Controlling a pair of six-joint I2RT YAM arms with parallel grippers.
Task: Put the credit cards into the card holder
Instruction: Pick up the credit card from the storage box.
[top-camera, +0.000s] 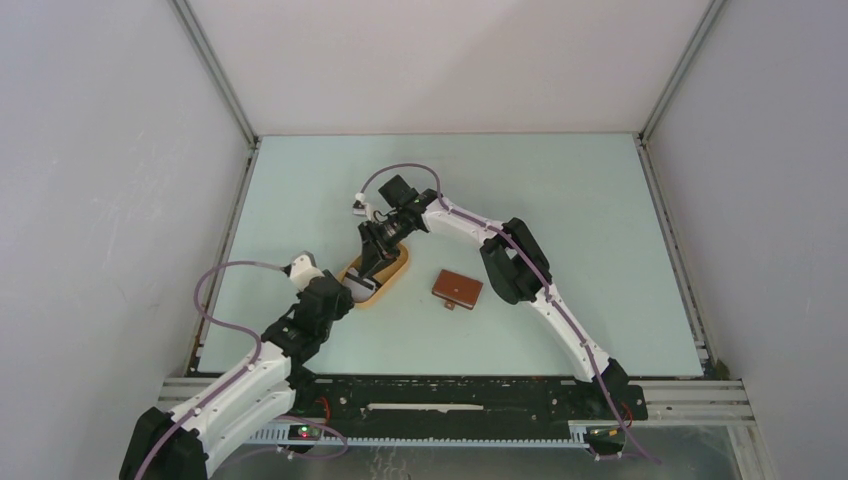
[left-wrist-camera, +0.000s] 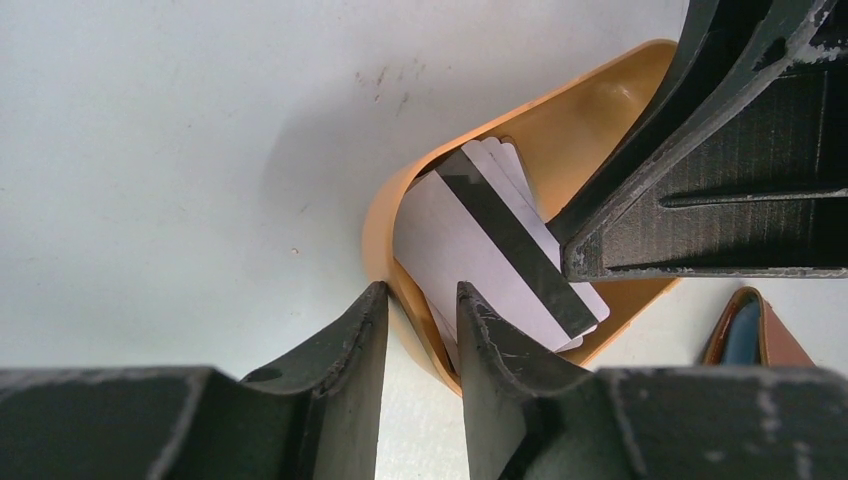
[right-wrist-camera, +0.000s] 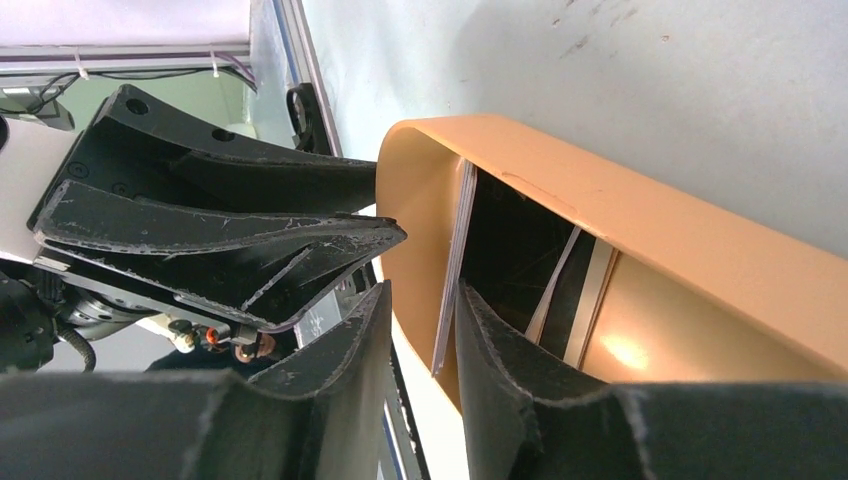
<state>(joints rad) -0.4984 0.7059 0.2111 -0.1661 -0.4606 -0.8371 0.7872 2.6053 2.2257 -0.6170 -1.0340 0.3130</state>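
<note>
The credit cards (left-wrist-camera: 470, 250) lie in a pile inside the orange tray (left-wrist-camera: 600, 110), and the top one shows a dark stripe. The left gripper (left-wrist-camera: 422, 290) has one finger outside the tray's wall and one inside. I cannot tell if it is squeezing. The right gripper (right-wrist-camera: 420, 285) has its fingers on each side of the tray's wall and a card standing on its edge. I cannot tell if it pinches them. The card holder (top-camera: 457, 288) lies on the table (top-camera: 560, 200) near the tray, not touching it.
</note>
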